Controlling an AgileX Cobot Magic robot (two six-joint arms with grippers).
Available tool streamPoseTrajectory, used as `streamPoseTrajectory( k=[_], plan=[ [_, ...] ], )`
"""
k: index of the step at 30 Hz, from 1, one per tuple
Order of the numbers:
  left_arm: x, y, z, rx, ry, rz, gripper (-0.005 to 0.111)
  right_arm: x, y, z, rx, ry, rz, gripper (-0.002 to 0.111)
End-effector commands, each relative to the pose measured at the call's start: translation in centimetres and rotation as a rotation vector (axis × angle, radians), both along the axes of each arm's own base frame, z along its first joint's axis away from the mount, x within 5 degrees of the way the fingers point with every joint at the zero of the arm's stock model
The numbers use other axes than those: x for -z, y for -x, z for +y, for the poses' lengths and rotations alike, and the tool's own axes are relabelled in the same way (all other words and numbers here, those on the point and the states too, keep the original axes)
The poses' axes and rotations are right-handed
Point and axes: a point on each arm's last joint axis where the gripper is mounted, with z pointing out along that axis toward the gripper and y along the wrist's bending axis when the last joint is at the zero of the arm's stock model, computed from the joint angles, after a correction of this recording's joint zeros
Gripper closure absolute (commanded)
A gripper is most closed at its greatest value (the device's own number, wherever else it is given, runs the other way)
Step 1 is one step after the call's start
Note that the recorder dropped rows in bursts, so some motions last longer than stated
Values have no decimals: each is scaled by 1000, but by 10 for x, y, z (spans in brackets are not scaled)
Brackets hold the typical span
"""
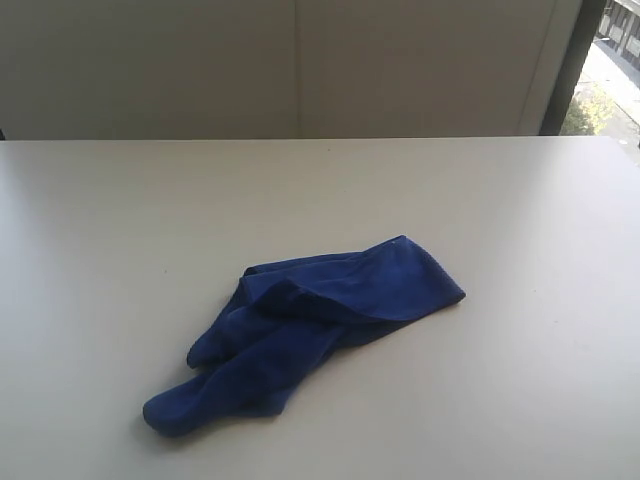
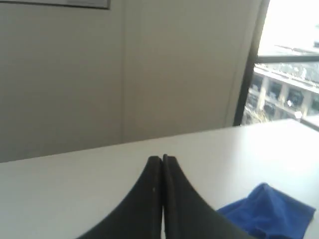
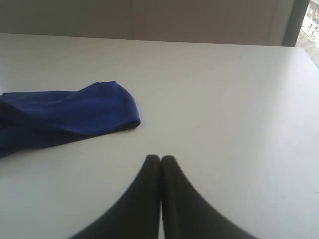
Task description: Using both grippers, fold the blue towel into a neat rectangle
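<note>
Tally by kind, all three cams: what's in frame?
towel: 1, blue, crumpled
claws: 2, left claw and right claw, both shut and empty
table: 1
Total: 4

A plain office or lab room is suggested: a bare white table (image 1: 520,400) is set against blank beige wall panels (image 1: 150,60), and buildings (image 2: 279,94) are seen through a dark-framed window (image 2: 291,59).
</note>
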Motion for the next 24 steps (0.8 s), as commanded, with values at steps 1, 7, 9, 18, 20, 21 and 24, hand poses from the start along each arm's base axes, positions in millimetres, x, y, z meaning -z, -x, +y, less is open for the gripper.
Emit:
streamPoseTrajectory(
  k=[1, 7, 9, 18, 20, 21, 24],
  plan=[
    [-7, -31, -8, 70, -176, 119, 107, 0, 0, 0, -3, -5, -13, 108],
    [29, -54, 15, -207, -198, 304, 107, -1, 0, 0, -5, 3, -22, 108],
    [43, -54, 10, -154, -201, 360, 107, -7, -1, 0, -5, 1, -95, 108],
    [52, -48, -16, 167, -207, 397, 107, -72, 13, -5, -34, -533, -820, 108],
    [59, -45, -15, 160, -214, 418, 107, -81, 21, -7, -58, -555, -951, 108],
    [63, -44, -14, 149, -218, 431, 107, -84, 23, -7, -68, -570, -992, 108],
    [67, -43, -12, 139, -227, 439, 107, -85, 24, -8, -78, -594, -1008, 108]
  ],
)
